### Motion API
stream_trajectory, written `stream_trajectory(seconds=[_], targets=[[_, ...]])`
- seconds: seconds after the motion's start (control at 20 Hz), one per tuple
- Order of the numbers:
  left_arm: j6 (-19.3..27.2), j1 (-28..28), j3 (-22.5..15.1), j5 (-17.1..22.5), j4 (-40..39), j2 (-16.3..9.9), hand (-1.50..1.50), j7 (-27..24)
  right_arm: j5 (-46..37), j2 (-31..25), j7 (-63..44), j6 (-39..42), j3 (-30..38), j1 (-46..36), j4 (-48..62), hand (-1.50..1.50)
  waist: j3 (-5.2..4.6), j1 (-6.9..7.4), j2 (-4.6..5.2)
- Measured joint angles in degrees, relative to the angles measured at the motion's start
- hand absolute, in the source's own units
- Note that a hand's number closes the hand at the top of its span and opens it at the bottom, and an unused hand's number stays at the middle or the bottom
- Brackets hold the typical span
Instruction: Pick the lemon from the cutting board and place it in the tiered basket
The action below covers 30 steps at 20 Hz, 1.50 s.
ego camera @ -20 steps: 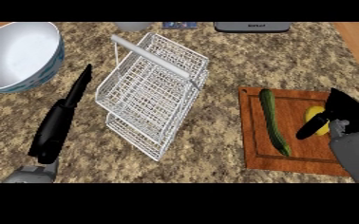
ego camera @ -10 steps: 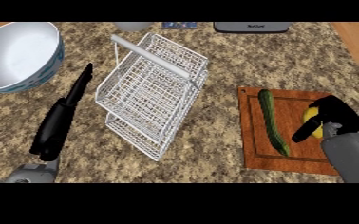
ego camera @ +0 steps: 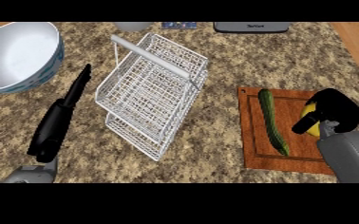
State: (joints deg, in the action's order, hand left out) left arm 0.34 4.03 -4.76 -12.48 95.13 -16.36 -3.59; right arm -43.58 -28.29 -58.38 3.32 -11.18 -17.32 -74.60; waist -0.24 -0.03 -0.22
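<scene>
The yellow lemon (ego camera: pixel 310 108) lies at the right side of the wooden cutting board (ego camera: pixel 256 157), mostly hidden under my right hand (ego camera: pixel 332 110). That hand's fingers and thumb curl round it from above; only slivers of yellow show on its left. A white wire tiered basket (ego camera: pixel 155 91) with a white handle stands at the counter's middle, well left of the board. My left hand (ego camera: pixel 59 120) rests open at the lower left, fingers straight and pointing up toward the basket's left side.
A long green cucumber (ego camera: pixel 273 121) lies on the board just left of the lemon. A large white and blue bowl (ego camera: pixel 25 53) sits at the upper left. A grey appliance (ego camera: pixel 251 27) and a cup stand along the back edge.
My right hand has come down over the lemon and curled its fingers and thumb round it. The left hand, basket and cucumber have not moved.
</scene>
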Motion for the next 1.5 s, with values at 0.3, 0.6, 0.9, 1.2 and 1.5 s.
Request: stream_trajectory(seconds=[0.3, 0.6, 0.9, 1.2, 1.5], targets=[[-0.2, -1.5, 1.2, 0.1, 1.0, -0.2, 0.0, 0.8, -3.8, -1.7, 2.7, -0.8, -7.2, 14.1, -19.7, 1.5, 0.11, -1.88, -0.46], [-0.2, -1.5, 1.6, -0.2, 1.5, -0.1, 0.0, 1.4, -7.1, -7.3, 3.3, -2.2, -8.2, 28.3, -42.2, 1.5, 0.16, -2.23, -0.4], [-0.2, -1.0, 1.4, -0.7, 1.0, 0.4, 0.0, 0.9, -4.3, -6.1, 1.8, -2.6, -4.7, 31.7, -58.5, 1.5, 0.13, -1.93, -0.31], [-0.9, -0.9, 1.4, -0.6, 1.0, 0.5, 0.0, 0.9, -3.9, -6.9, 1.8, -0.4, -3.8, 24.8, -59.9, 1.5, 0.12, -1.09, -0.16], [-1.0, -0.8, 1.0, -1.0, 1.2, 0.9, 0.0, 0.6, -3.4, -5.6, -0.3, 3.3, -4.2, 12.4, -60.3, 1.5, 0.0, -0.31, -0.2]])
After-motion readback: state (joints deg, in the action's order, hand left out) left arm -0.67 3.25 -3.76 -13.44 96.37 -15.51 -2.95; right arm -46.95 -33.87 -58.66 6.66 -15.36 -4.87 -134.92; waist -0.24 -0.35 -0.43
